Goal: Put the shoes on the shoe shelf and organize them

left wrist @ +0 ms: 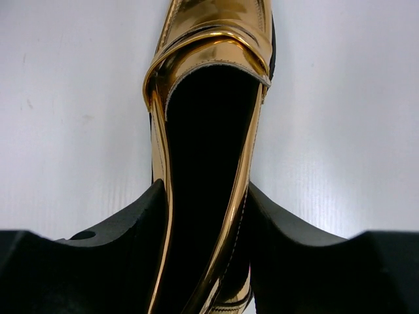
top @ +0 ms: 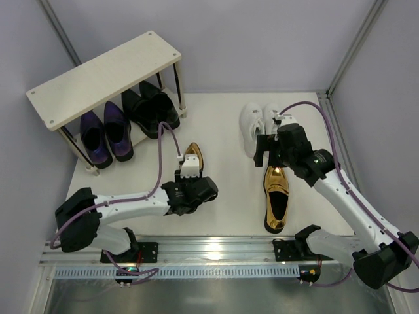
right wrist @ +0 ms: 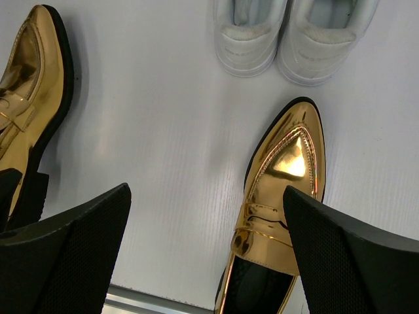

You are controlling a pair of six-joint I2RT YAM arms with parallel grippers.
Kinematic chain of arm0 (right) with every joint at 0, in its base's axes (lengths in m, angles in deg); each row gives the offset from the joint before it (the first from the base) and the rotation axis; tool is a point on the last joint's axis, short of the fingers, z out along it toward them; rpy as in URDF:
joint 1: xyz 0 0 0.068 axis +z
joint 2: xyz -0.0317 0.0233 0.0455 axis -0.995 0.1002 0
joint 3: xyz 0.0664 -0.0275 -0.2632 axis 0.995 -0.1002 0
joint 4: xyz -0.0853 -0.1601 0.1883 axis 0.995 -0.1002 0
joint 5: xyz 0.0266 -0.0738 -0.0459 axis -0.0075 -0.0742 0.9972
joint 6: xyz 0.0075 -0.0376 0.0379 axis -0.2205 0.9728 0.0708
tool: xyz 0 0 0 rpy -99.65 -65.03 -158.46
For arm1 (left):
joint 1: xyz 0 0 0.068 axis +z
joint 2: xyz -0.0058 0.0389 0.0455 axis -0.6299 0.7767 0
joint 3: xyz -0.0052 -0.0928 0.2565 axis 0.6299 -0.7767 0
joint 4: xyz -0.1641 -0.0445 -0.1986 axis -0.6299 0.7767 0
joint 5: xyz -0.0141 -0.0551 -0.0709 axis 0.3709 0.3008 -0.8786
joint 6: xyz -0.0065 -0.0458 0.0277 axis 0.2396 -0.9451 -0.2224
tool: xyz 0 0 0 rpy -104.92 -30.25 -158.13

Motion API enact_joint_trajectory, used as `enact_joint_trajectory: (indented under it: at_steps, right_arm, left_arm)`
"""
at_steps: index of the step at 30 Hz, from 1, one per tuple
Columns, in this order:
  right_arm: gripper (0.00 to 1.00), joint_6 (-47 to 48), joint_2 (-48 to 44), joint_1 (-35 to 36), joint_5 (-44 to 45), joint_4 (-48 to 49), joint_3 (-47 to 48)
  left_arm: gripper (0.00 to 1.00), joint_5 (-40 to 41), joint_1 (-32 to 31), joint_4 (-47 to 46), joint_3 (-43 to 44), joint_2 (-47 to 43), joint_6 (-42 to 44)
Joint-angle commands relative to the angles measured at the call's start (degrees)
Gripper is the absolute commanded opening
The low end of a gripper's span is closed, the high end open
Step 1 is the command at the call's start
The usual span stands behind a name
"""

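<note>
My left gripper (top: pixel 190 173) is shut on the heel end of a shiny gold loafer (top: pixel 192 156), which is lifted off the table with its toe pointing away. In the left wrist view my gripper (left wrist: pixel 203 229) squeezes both sides of this loafer (left wrist: pixel 216 39). The second gold loafer (top: pixel 277 196) lies to the right. My right gripper (top: pixel 270 156) hovers open and empty over its toe (right wrist: pixel 288 163). The white sneakers (top: pixel 260 123) stand just beyond. The purple shoes (top: pixel 105 134) and black shoes (top: pixel 150 108) sit on the lower tier of the shoe shelf (top: pixel 105 69).
The shelf's top board is bare. The walls of the enclosure stand at the left, the back and the right. A metal rail (top: pixel 209 252) runs along the near edge. The right wrist view shows the held loafer (right wrist: pixel 29 98) at the left and the sneakers (right wrist: pixel 294 33) at the top.
</note>
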Motion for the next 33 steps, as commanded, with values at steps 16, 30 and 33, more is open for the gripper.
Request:
enact_joint_trajectory:
  at_steps: [16,30,33]
  right_arm:
    - [0.98,1.47,0.11,-2.44,-0.34,2.23,2.05]
    - [0.98,3.84,0.11,-3.58,-1.39,-0.59,6.17]
    - [0.98,3.93,2.21,-3.58,-2.36,-1.64,8.27]
  left_arm:
    - [0.0,13.19,1.88,7.54,41.47,-3.55,33.19]
    - [0.0,7.83,30.53,14.38,79.2,6.21,49.04]
    - [0.0,5.83,41.19,14.03,79.83,5.95,50.98]
